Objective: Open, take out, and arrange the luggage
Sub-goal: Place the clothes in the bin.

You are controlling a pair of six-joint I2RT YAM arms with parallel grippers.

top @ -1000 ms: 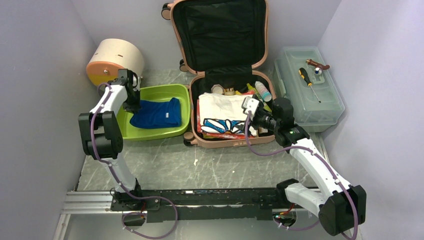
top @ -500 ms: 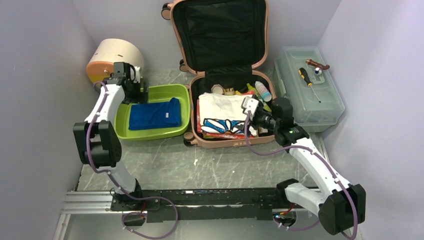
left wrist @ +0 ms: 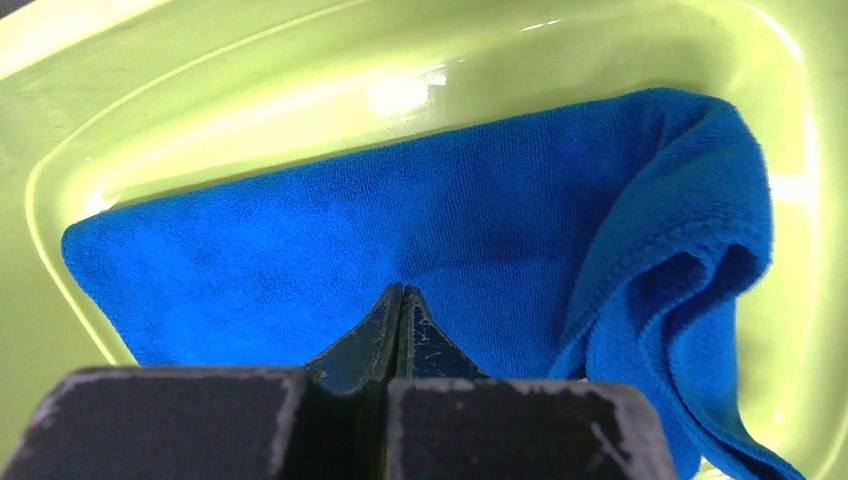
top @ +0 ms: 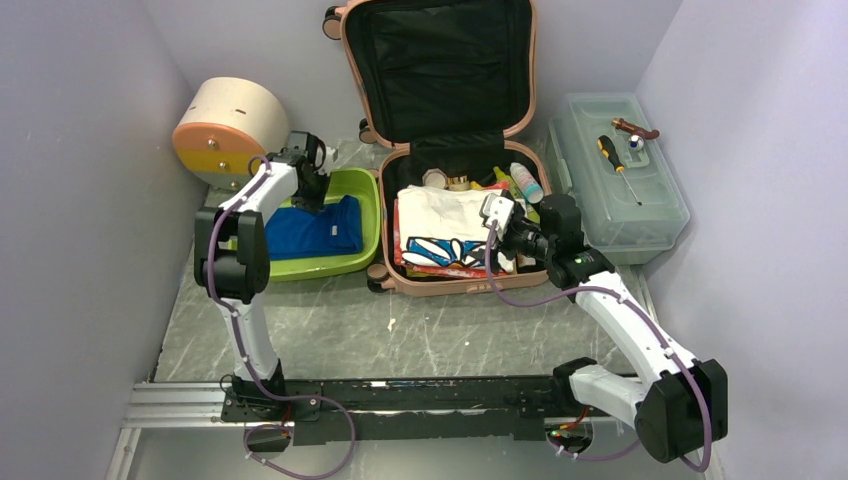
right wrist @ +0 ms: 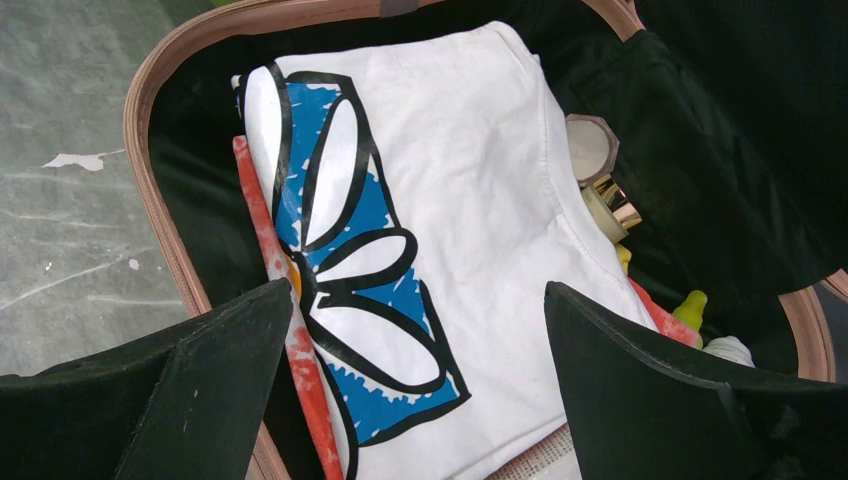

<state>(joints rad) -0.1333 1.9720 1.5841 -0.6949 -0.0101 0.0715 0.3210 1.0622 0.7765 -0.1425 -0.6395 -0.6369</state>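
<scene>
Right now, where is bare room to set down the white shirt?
Bare tabletop lies between the luggage, the green tub and the base rail. Crowded: the tub holds a blue cloth; the toolbox lid carries a screwdriver.

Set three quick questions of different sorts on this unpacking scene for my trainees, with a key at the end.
1. True or false: the luggage is shut.
2. What lies in the green tub? A: a blue cloth. B: a screwdriver. C: a bottle.
3. Fill in: above the white shirt, the jaws of the right tool stand ____.

Key: 1 false, as the lid stands up. 2 A. 3 open.
</scene>
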